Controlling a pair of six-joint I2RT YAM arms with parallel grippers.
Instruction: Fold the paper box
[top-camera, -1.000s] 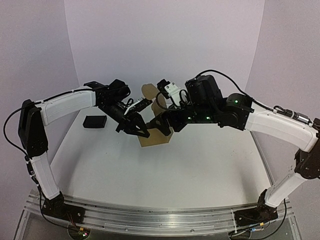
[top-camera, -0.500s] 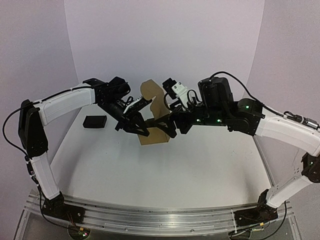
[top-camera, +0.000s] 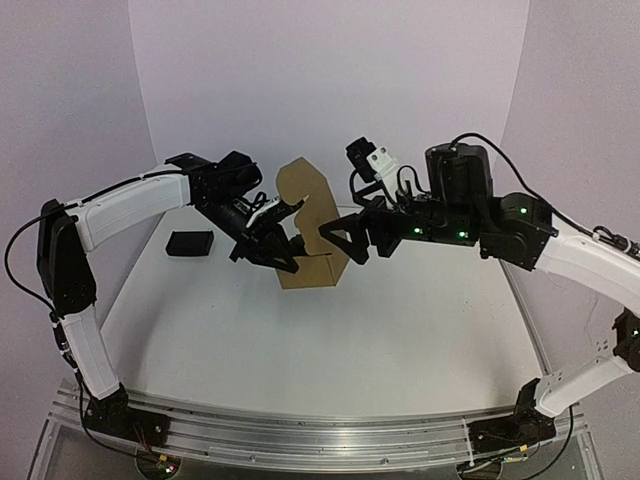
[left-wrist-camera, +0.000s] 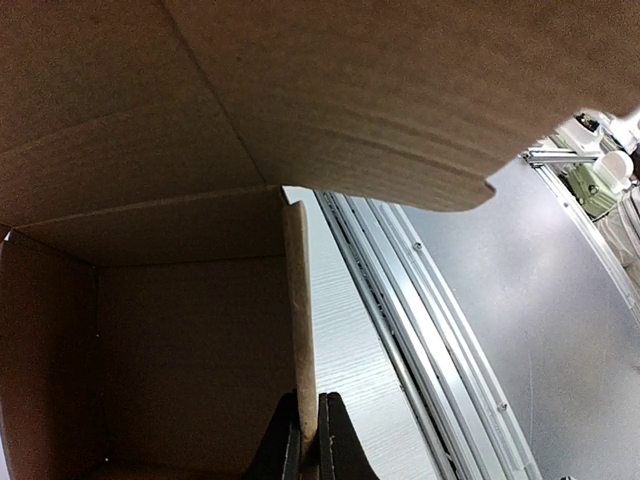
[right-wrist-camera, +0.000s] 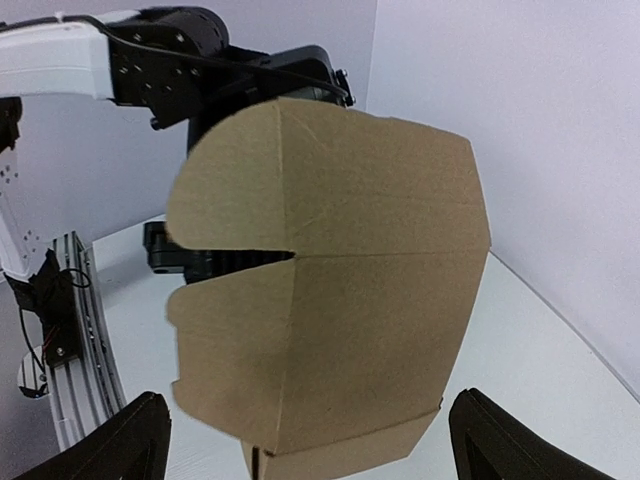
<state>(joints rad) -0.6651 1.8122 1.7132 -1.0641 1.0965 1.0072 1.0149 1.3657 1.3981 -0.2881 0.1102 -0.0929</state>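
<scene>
While the left gripper (left-wrist-camera: 307, 432) pinches one upright side wall of the paper box (top-camera: 312, 262), its jaws are nearly shut, w/ only the cardboard's thickness btwn the two dark fingers (left-wrist-camera: 285, 450). In the left wrist view the box's hollow inside lies to one side of those jaws. On the other side are the white table (left-wrist-camera: 350, 370) and a metal rail (left-wrist-camera: 420, 300). A big flap w/ a rounded corner hangs over the jaws, above the clamped wall.

The right gripper (top-camera: 338, 243) is spread wide and holds nothing. Its fingers (right-wrist-camera: 115, 445) sit at the bottom corners of the right wrist view, w/ the box's outer face straight ahead of the gap. A tall flap stands up there, rounded at one corner, w/ a slit btwn it and the panel below. Whether either finger touches the cardboard can't be told.

From the top view the box is held above the table btwn the two sets of jaws, tall flap at the far side. A small black block (top-camera: 190, 243) lies well apart, behind the left jaws on the side away from the box.
</scene>
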